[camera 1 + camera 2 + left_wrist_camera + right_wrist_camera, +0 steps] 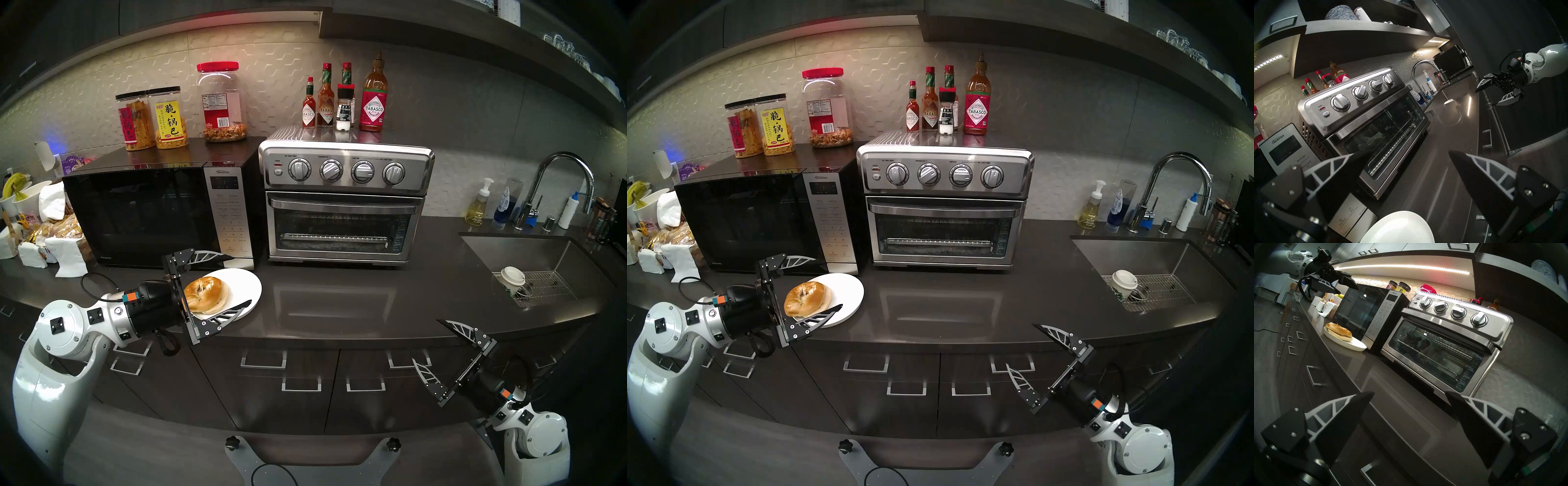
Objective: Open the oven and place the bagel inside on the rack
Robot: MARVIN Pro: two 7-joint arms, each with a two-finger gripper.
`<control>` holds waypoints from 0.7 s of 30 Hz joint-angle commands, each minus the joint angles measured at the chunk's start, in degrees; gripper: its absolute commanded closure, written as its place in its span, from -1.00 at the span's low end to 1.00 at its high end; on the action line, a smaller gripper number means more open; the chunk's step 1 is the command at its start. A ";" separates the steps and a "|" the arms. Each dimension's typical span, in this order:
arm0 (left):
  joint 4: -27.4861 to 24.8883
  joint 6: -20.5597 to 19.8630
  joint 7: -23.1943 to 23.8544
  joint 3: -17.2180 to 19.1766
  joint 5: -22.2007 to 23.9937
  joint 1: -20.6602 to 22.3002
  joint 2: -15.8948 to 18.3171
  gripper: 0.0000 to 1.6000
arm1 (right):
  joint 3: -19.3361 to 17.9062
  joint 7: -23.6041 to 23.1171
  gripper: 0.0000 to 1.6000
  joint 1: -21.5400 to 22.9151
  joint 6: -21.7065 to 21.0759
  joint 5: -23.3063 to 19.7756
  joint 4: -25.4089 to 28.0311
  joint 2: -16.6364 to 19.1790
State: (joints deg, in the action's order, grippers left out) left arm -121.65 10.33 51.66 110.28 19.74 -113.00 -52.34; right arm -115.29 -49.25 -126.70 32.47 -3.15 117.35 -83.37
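Both hands gape empty: left hand (pixel 234 280) above the bagel (pixel 205 294) on its plate (pixel 249 283), right hand (pixel 428 342) off the bench (pixel 339 298); oven (pixel 344 203) shut. Tugging its handle (pixel 342 206) could drag the oven, toppling the bottles (pixel 342 98)

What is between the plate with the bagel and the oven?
Only bare dark counter between the plate holding the bagel and the oven, seen from the head camera.

bagel (pixel 206 294) partly behind left claw (pixel 237 279), rack (pixel 334 237) perhaps behind glass
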 commanded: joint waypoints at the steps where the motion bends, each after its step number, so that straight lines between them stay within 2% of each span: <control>1: -0.45 0.03 0.07 0.14 0.05 0.07 0.08 -1.00 | 0.00 0.00 -1.00 0.04 0.03 -0.28 0.82 0.00; 2: -0.45 0.03 0.08 0.14 0.05 0.07 0.08 -1.00 | 0.25 -0.85 -1.00 0.23 -0.36 -1.04 0.56 0.95; 5: -0.45 0.02 0.09 0.15 0.04 0.08 0.06 -1.00 | 0.19 -0.93 -1.00 0.50 0.30 -0.53 0.56 1.14; 9: -0.45 0.01 0.11 0.15 0.03 0.09 0.04 -1.00 | 0.27 -1.04 -1.00 0.44 -0.97 -1.15 0.55 1.05; 18: -0.45 0.00 0.15 0.16 0.01 0.11 0.00 -1.00 | 0.33 -1.33 -1.00 0.98 0.71 -1.86 -0.33 0.65; 19: -0.34 0.04 0.13 0.08 0.00 0.17 -0.03 -1.00 | 6.21 -0.76 -1.00 6.40 -3.34 0.23 5.69 -0.17; 20: -0.26 0.03 0.11 0.06 -0.01 0.18 -0.05 -1.00 | 8.08 -0.37 -1.00 6.76 -1.53 -1.10 5.77 0.80; 21: -0.21 0.03 0.11 0.05 -0.02 0.18 -0.07 -1.00 | 7.27 -0.59 -1.00 5.96 -0.43 -1.72 4.90 0.92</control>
State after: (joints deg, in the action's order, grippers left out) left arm -121.60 10.29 51.75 110.27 19.69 -112.96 -52.46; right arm -115.05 -50.95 -126.26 32.29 -3.77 116.73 -82.45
